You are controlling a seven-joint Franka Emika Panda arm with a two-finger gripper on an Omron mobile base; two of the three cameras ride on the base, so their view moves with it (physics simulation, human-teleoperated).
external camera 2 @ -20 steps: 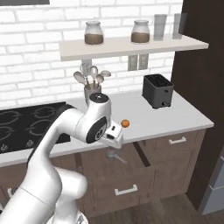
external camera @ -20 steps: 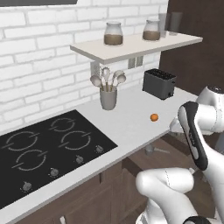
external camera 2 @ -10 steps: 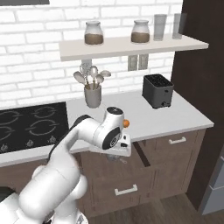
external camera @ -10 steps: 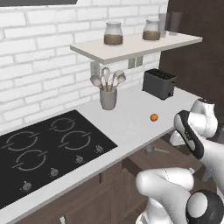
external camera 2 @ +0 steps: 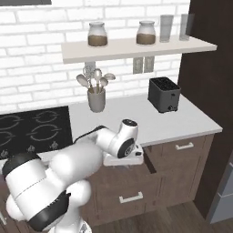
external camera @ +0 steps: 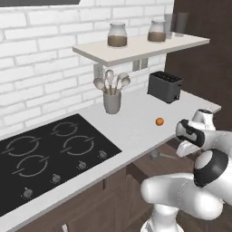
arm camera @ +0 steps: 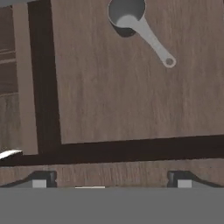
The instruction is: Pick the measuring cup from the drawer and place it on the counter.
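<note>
While it hangs over the open drawer (arm camera: 131, 100), the end effector (arm camera: 111, 180) is released, fingertips (arm camera: 40, 181) spread wide and grasping nothing. Well beyond them the measuring cup (arm camera: 131, 19) lies on the drawer's wooden floor, below the desk (external camera: 131, 127) edge near the orange ball (external camera: 159, 121).

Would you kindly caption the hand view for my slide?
Open end effector looks down into the drawer, measuring cup lying ahead.

Even, bright rendered light; soft shadows; hand view slightly blurred, no glare.
</note>
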